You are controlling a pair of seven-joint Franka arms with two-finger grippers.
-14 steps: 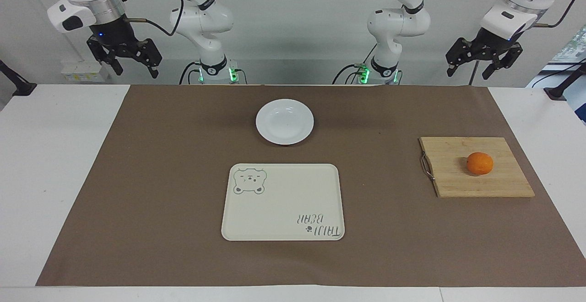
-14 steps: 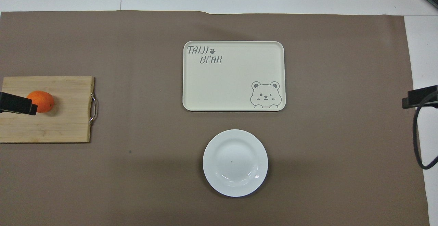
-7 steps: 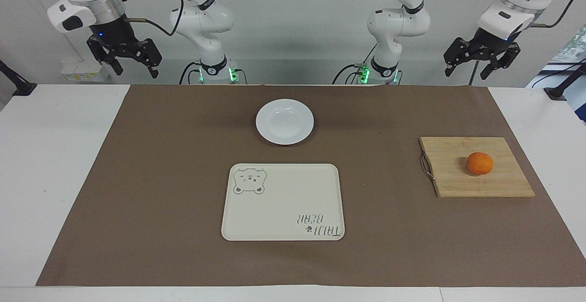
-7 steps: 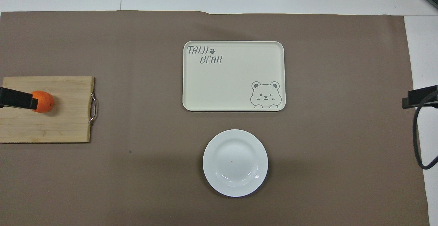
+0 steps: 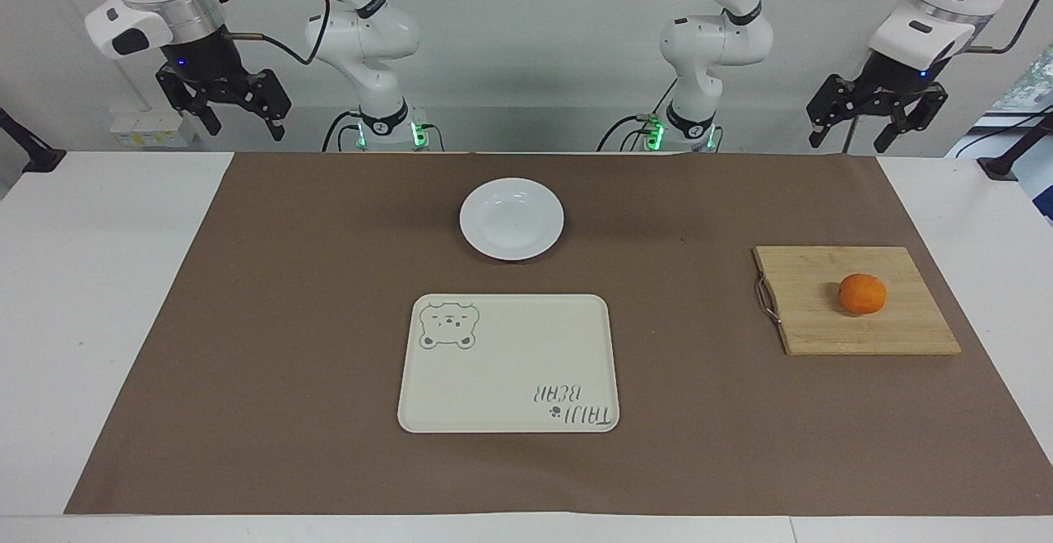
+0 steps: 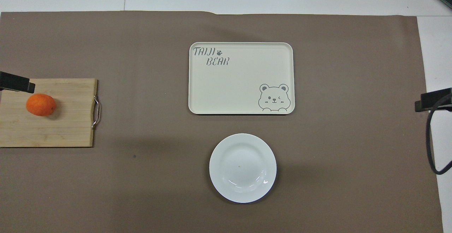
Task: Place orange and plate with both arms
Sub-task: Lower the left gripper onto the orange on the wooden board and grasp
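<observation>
Nothing is placed yet. The small bright-orange orange (image 5: pixel 862 294) sits on the wooden board (image 5: pixel 823 329), centre-right of frame; the glossy white round plate (image 5: pixel 512 219) lies upper centre. The left gripper (image 5: pixel 874 119) and right gripper (image 5: pixel 222 107) hang open and empty, top corners.

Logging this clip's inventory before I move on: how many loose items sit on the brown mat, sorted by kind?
Fruit: 1, the small round orange, resting on the board.
Dishes: 1, the round glossy white plate.
Trays: 1, the cream rectangular bear-print tray.
Boards: 1, the wooden cutting board with a metal handle.
Total: 4.
</observation>
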